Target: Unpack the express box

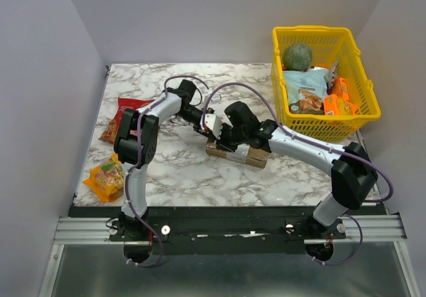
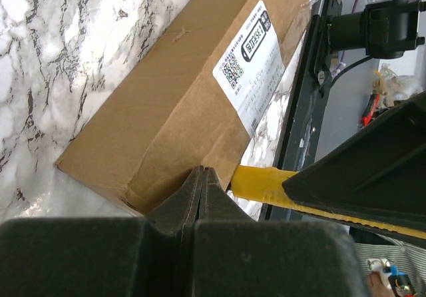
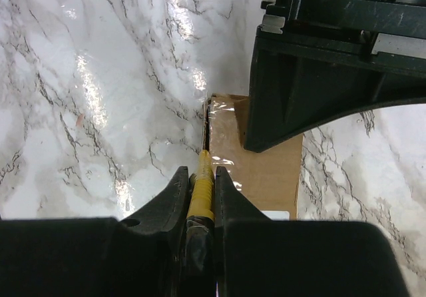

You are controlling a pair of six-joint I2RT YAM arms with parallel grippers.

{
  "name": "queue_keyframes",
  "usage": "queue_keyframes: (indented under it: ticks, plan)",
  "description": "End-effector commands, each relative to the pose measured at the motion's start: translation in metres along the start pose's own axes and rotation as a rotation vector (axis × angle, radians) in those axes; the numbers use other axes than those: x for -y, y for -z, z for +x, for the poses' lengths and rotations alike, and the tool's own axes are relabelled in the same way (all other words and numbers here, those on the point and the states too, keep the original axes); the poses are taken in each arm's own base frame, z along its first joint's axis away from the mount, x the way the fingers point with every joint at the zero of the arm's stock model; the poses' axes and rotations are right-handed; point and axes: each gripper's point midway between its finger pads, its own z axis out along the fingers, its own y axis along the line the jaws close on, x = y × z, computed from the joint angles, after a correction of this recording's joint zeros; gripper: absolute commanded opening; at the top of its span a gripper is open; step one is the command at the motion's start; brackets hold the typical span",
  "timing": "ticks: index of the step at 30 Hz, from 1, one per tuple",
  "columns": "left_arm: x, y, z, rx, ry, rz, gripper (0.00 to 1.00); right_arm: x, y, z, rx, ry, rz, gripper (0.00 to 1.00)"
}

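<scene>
- Near the middle of the white marble tabletop (image 1: 173, 174) you've got the small, long brown cardboard express box (image 1: 239, 155) lying flat, with both arms bent in over its left end.
- Your left gripper (image 2: 203, 185) is clenched tight with nothing between its 2 fingers. The tips are pressed right up against a bottom corner of the box.
- Your right gripper (image 3: 201, 180) is grasping a slim yellow cutter-like tool (image 2: 263, 182). The tool's front end meets the box's edge along a seam covered with shiny clear tape (image 3: 218, 114).
- You can't tell from these views whether a blade is actually in the seam, it's too dark there.
- A white shipping label (image 2: 249, 64) with a QR code sits on 1 long face of the box.
- Off to the left, well apart from the box, there's 1 red snack bag (image 1: 122, 114) and 1 orange-yellow snack bag (image 1: 106, 177) nearer the arm bases.
- Over at the far right corner you've got the yellow plastic basket (image 1: 326, 128), holding a round green thing (image 1: 297, 56), a light-blue bag (image 1: 306, 90) and some orange packs (image 1: 339, 98).
</scene>
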Motion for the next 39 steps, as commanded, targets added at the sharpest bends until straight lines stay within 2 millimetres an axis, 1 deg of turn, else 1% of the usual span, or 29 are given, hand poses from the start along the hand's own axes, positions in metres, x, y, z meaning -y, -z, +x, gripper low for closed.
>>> queue_keyframes:
  ticks: [1, 3, 8, 13, 18, 20, 23, 25, 26, 27, 28, 29, 30, 32, 33, 34, 35, 36, 37, 38, 39]
  plan:
    - [-0.032, -0.013, 0.027, -0.097, 0.008, -0.086, 0.00, -0.003, 0.005, 0.007, -0.018, 0.000, -0.014, 0.00]
    - [-0.033, -0.013, 0.026, -0.101, -0.002, -0.086, 0.00, -0.003, 0.011, 0.012, -0.037, -0.010, -0.013, 0.00]
    - [-0.034, -0.011, 0.027, -0.117, -0.033, -0.087, 0.00, -0.001, 0.025, 0.016, -0.042, -0.011, -0.003, 0.00]
    - [-0.037, -0.011, 0.032, -0.142, -0.045, -0.085, 0.00, 0.001, 0.031, 0.022, -0.053, 0.017, -0.008, 0.01]
    - [-0.039, -0.011, 0.030, -0.146, -0.058, -0.087, 0.00, -0.001, 0.034, 0.034, -0.078, 0.043, -0.037, 0.01]
    - [-0.040, -0.011, 0.027, -0.144, -0.062, -0.091, 0.00, 0.000, 0.036, 0.038, -0.085, 0.041, -0.039, 0.00]
    - [-0.036, -0.010, 0.018, -0.128, -0.064, -0.084, 0.00, 0.000, 0.036, 0.038, -0.081, 0.061, -0.052, 0.00]
    - [-0.028, -0.006, 0.005, -0.098, -0.098, -0.078, 0.00, -0.005, 0.034, 0.033, -0.059, 0.064, -0.083, 0.00]
    - [-0.023, -0.004, 0.000, -0.080, -0.103, -0.069, 0.00, -0.004, 0.031, 0.028, -0.049, 0.057, -0.095, 0.00]
    - [-0.015, 0.000, -0.011, -0.054, -0.139, -0.069, 0.00, -0.007, 0.028, 0.023, -0.032, 0.035, -0.119, 0.00]
    - [-0.010, 0.002, -0.017, -0.036, -0.149, -0.062, 0.01, -0.006, 0.026, 0.019, -0.025, 0.021, -0.128, 0.00]
    - [-0.006, 0.006, -0.025, -0.010, -0.172, -0.058, 0.03, -0.007, 0.019, 0.019, -0.029, 0.005, -0.144, 0.01]
    - [0.006, 0.011, -0.035, 0.022, -0.183, -0.044, 0.05, -0.004, 0.018, 0.007, -0.004, -0.011, -0.150, 0.00]
    - [0.013, 0.018, -0.048, 0.062, -0.218, -0.046, 0.09, -0.003, 0.012, -0.002, 0.007, -0.022, -0.160, 0.00]
    - [0.017, 0.028, -0.057, 0.092, -0.211, -0.074, 0.12, 0.000, 0.006, -0.007, 0.013, -0.037, -0.164, 0.01]
    - [0.017, 0.034, -0.063, 0.113, -0.215, -0.096, 0.12, 0.001, 0.002, -0.010, 0.018, -0.044, -0.166, 0.00]
    - [0.015, 0.042, -0.074, 0.150, -0.234, -0.121, 0.12, 0.000, -0.002, -0.017, 0.029, -0.042, -0.170, 0.00]
    - [0.014, 0.061, -0.082, 0.197, -0.235, -0.160, 0.13, 0.000, -0.010, -0.016, 0.021, -0.063, -0.175, 0.00]
    - [0.007, 0.071, -0.087, 0.229, -0.176, -0.227, 0.15, 0.003, -0.012, -0.026, 0.039, -0.064, -0.169, 0.00]
    - [0.003, 0.082, -0.091, 0.262, -0.163, -0.268, 0.15, 0.003, -0.016, -0.032, 0.051, -0.065, -0.168, 0.00]
    - [0.004, 0.095, -0.095, 0.302, -0.177, -0.304, 0.15, 0.004, -0.020, -0.035, 0.050, -0.089, -0.158, 0.01]
